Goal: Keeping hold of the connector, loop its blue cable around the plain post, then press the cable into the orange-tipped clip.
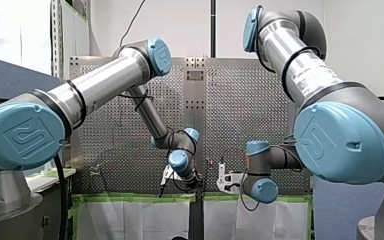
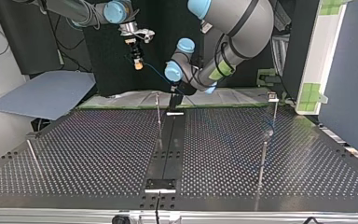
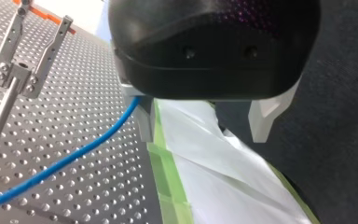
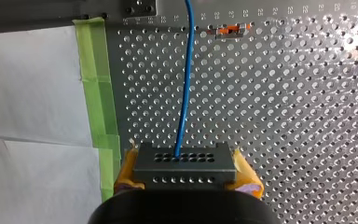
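The right gripper (image 4: 186,171) is closed on the connector (image 4: 185,163), yellow pads (image 4: 127,169) pressed to both its ends, so that the hold is secure for routing. From the connector the blue cable (image 4: 184,93) is led straight out over the perforated table (image 4: 298,121), the orange-tipped clip (image 4: 230,31) standing well beyond the connector. The left gripper (image 3: 204,126) is held with fingers (image 3: 263,119) spread; the cable seems to pass beside one finger, ungripped, probably for guiding.
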Action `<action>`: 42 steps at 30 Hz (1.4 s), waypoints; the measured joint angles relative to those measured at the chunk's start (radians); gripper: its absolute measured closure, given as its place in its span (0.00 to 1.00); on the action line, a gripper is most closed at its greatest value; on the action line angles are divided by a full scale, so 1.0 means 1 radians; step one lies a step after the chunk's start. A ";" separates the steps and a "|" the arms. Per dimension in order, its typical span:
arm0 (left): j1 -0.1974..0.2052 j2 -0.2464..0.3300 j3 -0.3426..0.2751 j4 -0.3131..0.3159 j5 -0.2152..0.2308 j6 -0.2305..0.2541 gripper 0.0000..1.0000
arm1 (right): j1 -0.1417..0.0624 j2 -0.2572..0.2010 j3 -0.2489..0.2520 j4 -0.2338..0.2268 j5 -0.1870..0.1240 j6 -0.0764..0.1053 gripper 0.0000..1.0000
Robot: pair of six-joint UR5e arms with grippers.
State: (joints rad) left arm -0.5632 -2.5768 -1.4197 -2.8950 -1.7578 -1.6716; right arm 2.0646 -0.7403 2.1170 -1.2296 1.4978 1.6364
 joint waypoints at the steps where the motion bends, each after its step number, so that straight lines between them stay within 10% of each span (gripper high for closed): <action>1: 0.000 0.000 -0.003 0.011 0.004 -0.010 0.00 | -0.001 0.000 -0.001 0.000 0.000 -0.001 1.00; 7: -0.004 0.000 -0.008 0.065 0.011 -0.065 0.05 | -0.005 0.000 -0.002 0.001 0.001 -0.010 1.00; 14: -0.010 0.000 -0.021 0.121 0.018 -0.116 0.73 | -0.005 0.000 -0.002 0.002 0.003 -0.023 1.00; 19: -0.011 -0.001 -0.047 0.175 0.040 -0.149 0.78 | -0.005 0.000 -0.002 0.004 0.011 -0.030 1.00; 21: -0.011 -0.001 -0.051 0.192 0.046 -0.155 1.00 | -0.005 0.000 -0.002 0.004 0.014 -0.032 1.00; 27: -0.018 0.000 -0.068 0.243 0.054 -0.187 1.00 | -0.006 0.000 -0.003 0.004 0.023 -0.039 1.00; 42: -0.069 0.001 -0.072 0.255 -0.090 -0.155 1.00 | -0.020 0.025 -0.029 0.006 0.058 -0.052 1.00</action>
State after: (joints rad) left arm -0.6323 -2.5761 -1.4913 -2.6401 -1.8479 -1.8265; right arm 2.0448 -0.7155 2.0879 -1.2239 1.5561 1.5849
